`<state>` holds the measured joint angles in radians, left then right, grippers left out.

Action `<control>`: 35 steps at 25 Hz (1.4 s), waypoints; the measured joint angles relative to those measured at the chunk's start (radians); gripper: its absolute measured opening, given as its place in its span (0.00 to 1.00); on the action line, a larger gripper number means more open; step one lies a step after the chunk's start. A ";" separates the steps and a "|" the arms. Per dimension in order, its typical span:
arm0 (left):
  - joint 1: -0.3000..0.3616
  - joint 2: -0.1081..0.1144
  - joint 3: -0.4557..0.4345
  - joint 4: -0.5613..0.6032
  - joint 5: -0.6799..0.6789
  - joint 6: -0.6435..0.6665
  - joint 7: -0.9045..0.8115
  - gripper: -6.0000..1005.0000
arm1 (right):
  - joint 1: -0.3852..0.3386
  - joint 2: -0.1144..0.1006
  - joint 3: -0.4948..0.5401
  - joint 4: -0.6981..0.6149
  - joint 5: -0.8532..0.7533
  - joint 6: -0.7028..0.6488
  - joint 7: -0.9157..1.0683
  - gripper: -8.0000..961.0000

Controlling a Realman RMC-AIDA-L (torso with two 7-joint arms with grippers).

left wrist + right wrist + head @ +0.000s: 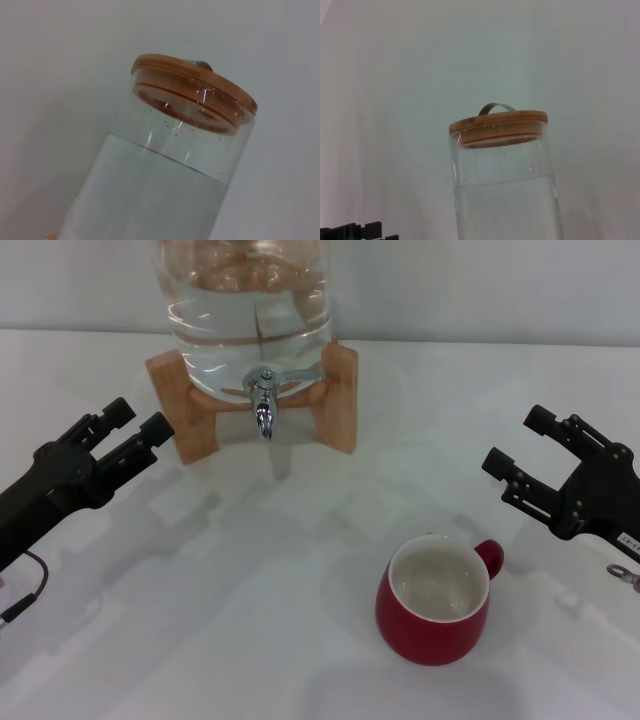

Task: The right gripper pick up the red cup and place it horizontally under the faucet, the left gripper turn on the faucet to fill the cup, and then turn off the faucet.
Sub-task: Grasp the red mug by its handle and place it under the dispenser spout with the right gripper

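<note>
The red cup [434,601] stands upright on the white table at the front right, its off-white inside showing and its handle toward the right. The chrome faucet [264,400] juts from the clear water jar [250,300] at the back centre, lever sideways, spout down. My right gripper [515,452] is open and empty, to the right of the cup and above it, apart from it. My left gripper [140,420] is open and empty at the left, short of the jar's stand. Both wrist views show only the jar's upper part [165,190] [507,200] with its wooden lid [195,92] [498,122].
The jar rests on a wooden stand [340,400] at the back of the white table [220,570]. A pale wall stands behind it. A thin black cable [25,595] trails from the left arm near the table's left edge.
</note>
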<state>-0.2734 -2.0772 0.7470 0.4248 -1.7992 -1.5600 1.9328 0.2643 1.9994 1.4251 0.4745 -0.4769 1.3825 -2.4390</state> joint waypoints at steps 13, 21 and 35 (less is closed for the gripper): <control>0.002 0.001 0.000 0.002 0.004 -0.013 -0.007 0.84 | -0.005 0.002 -0.002 0.000 0.000 0.007 0.000 0.80; -0.001 0.001 0.000 0.002 0.011 -0.015 -0.009 0.84 | -0.008 -0.002 -0.002 -0.004 0.000 0.007 -0.006 0.80; -0.002 0.003 0.000 0.000 0.025 -0.017 -0.010 0.84 | -0.082 -0.008 0.000 -0.049 0.000 -0.001 -0.180 0.80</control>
<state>-0.2750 -2.0746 0.7472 0.4248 -1.7740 -1.5774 1.9223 0.1825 1.9912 1.4250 0.4258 -0.4770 1.3813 -2.6190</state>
